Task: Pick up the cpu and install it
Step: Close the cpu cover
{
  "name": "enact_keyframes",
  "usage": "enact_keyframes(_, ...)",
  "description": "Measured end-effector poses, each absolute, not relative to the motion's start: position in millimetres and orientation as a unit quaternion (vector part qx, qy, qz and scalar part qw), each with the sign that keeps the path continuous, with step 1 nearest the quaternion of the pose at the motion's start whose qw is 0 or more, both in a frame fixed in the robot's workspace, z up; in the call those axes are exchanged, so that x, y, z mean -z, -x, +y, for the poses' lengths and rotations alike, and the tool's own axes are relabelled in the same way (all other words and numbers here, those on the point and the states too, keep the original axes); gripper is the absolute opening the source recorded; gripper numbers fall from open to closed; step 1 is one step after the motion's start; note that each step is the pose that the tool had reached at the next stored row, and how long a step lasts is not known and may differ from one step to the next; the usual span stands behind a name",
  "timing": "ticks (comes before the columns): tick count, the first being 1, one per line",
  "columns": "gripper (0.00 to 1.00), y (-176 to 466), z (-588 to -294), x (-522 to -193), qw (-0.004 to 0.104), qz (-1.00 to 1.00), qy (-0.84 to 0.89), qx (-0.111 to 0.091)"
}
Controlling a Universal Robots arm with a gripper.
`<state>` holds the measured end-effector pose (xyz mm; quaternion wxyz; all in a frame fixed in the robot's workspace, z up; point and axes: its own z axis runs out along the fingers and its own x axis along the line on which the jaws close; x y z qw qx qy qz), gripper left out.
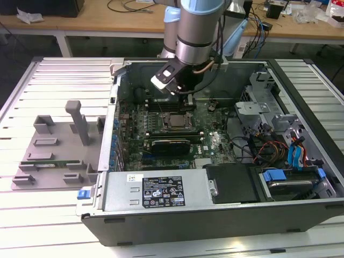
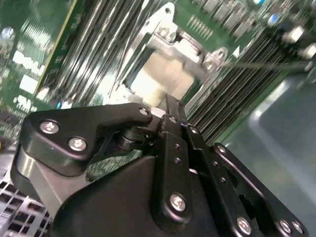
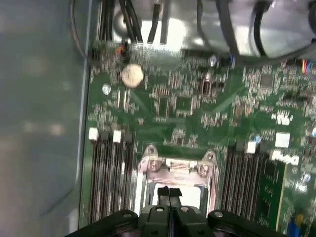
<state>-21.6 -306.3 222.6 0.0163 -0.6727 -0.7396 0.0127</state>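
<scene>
Cpu (image 1: 173,121) in socket (image 3: 175,166) within open case (image 1: 226,219); jaws together, empty, just above

Beyond the gripper (image 1: 187,98), a long pale wooden workbench (image 1: 107,21) on white legs carries loose black cables (image 1: 126,6). Beneath the gripper spreads a brightly lit white slatted metal tabletop (image 1: 48,215).

Your arm (image 1: 200,27) is cut off by the exterior view's top edge, and its wrist hides part of the motherboard (image 1: 215,137) behind it. In both wrist views the gripper (image 3: 170,191) body runs off the picture's edge and covers part of the socket (image 3: 174,167). The socket's centre glares white, so you can't read its contents.
</scene>
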Motion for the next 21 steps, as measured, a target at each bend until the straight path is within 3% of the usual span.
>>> enact_keyframes(21,0.11,38.0,-306.1,-204.5,0.016,-0.74,0.673,-0.012)
